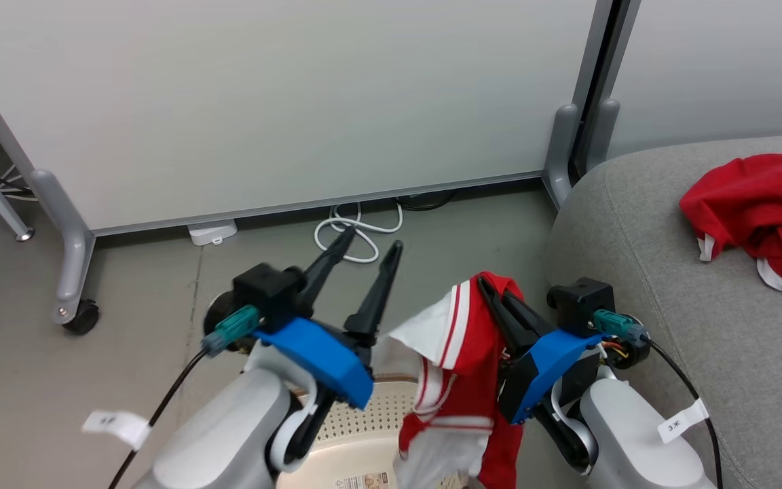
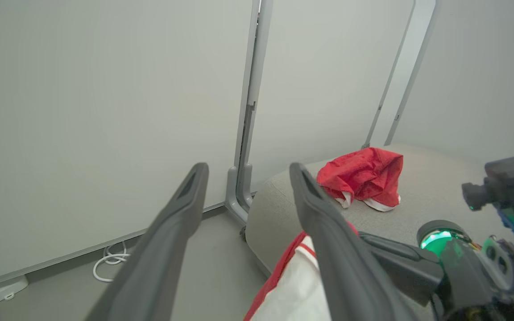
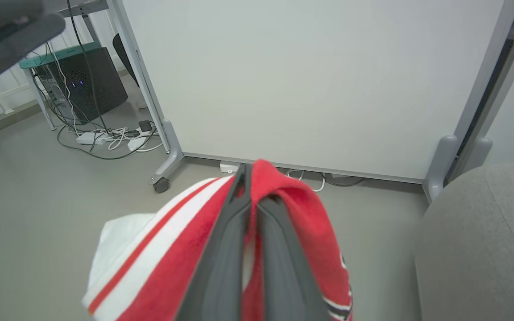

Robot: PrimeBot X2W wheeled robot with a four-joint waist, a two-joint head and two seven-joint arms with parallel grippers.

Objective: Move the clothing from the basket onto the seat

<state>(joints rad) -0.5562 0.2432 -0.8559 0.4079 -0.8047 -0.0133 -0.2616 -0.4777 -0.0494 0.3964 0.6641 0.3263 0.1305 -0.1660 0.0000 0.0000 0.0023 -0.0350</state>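
A red garment with white and red-white striped trim (image 1: pixel 459 380) hangs from my right gripper (image 1: pixel 493 288), which is shut on its top edge; the same cloth (image 3: pixel 185 249) drapes over that gripper's fingers (image 3: pixel 225 249) in the right wrist view. It dangles over the cream perforated basket (image 1: pixel 364 435) at the bottom of the head view. My left gripper (image 1: pixel 370 248) stands open and empty to the left of the garment; its fingers (image 2: pixel 172 232) spread wide in the left wrist view. A second red garment (image 1: pixel 764 210) lies crumpled on the grey seat (image 1: pixel 669 285), and appears again (image 2: pixel 364 176) on the cushion (image 2: pixel 435 187).
White partition panels on wheeled grey feet (image 1: pixel 75 272) stand behind. Loose white cable (image 1: pixel 357 231) lies on the floor at their base. A black box and tangled cords (image 3: pixel 92 111) sit at the far left in the right wrist view.
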